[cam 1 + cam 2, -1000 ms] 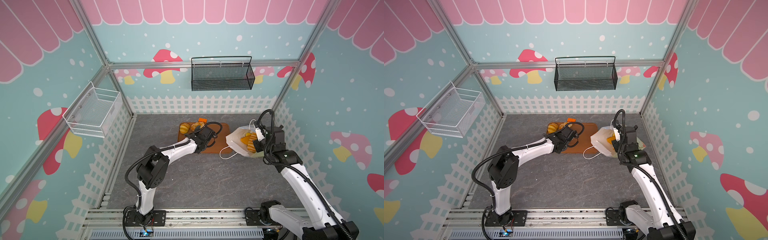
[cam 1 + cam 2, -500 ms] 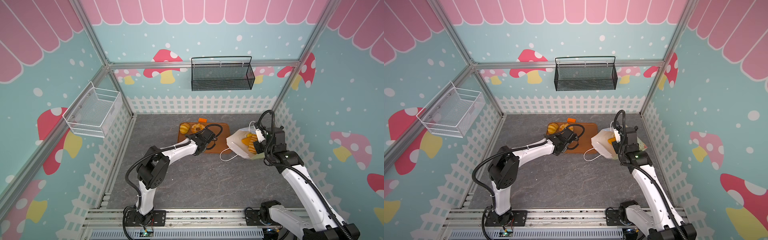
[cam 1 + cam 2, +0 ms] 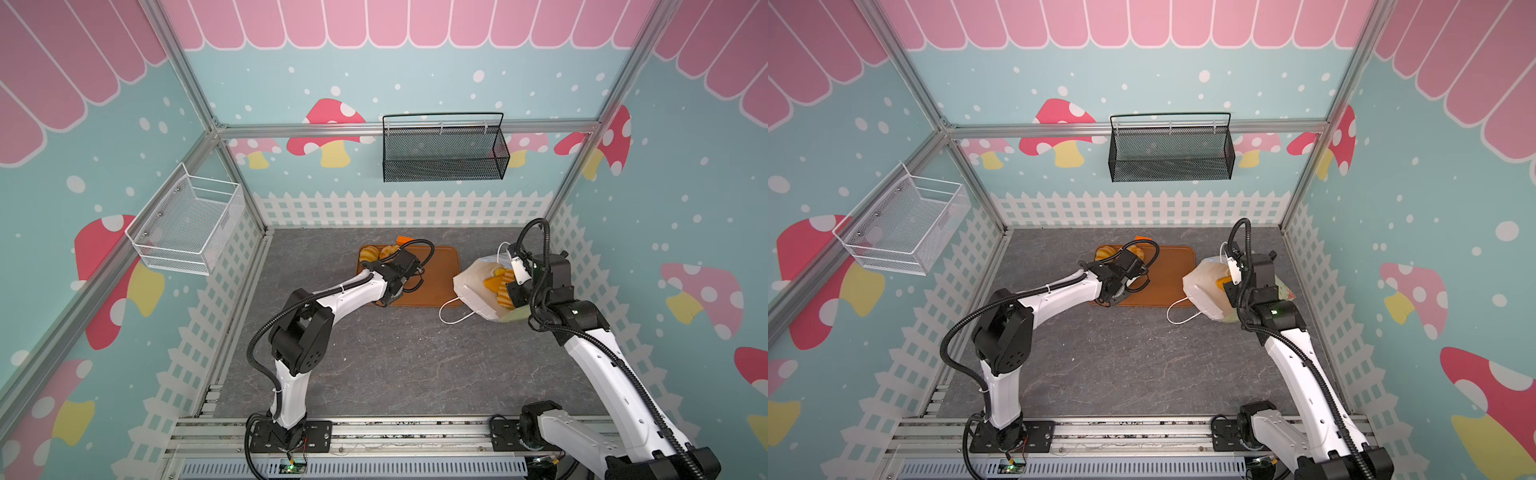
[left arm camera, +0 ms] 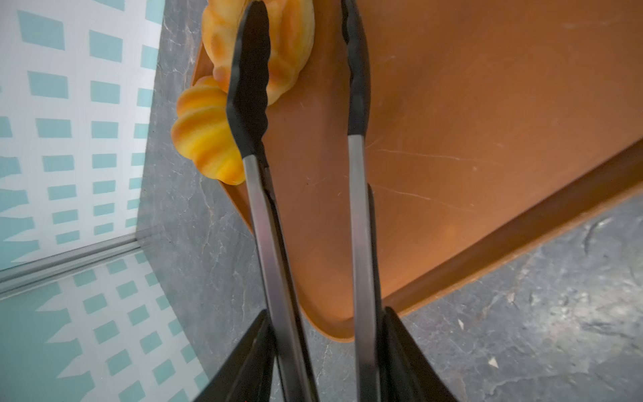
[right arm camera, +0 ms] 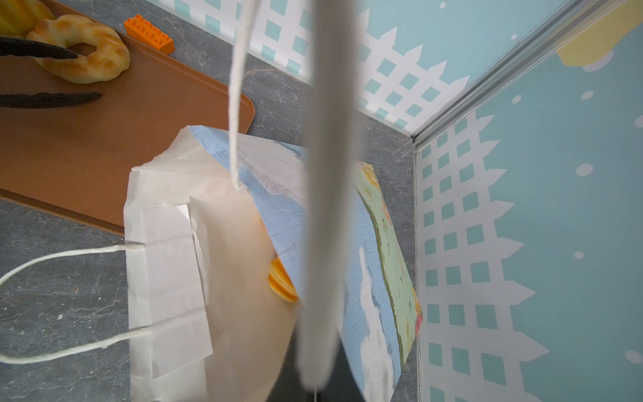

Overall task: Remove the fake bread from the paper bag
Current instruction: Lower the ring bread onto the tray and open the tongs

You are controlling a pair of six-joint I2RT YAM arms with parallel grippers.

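In both top views the orange-brown tray (image 3: 440, 270) lies on the counter (image 3: 395, 365) near the middle of its far edge. The paper bag (image 3: 473, 291) leans just beside it, toward the counter's right edge, with its mouth turned to the tray. The fake bread (image 3: 500, 284) left inside shows as glossy golden-yellow ridged pieces in that mouth. Two pieces already sit in the tray's far left corner. The left claw (image 3: 402, 266) hangs over that end of the tray, and the right claw (image 3: 519, 272) is at the bag's upper rim.

In the left wrist view the left claw is clamped on the arms of the tongs (image 4: 362, 243). Their black tips stand apart with nothing between them. One tip crosses the ring doughnut (image 4: 292, 45), which touches a ridged bun (image 4: 203, 135).

In the right wrist view the right claw is pressed together on the bag's cord handle (image 5: 236, 104), which runs taut up to it. One ridged yellow end of bread peeps from the white lining.

This looks like the end of a drop-off. The next move would be to keep the tongs over the tray and close them again there. The glossy skin may slip.
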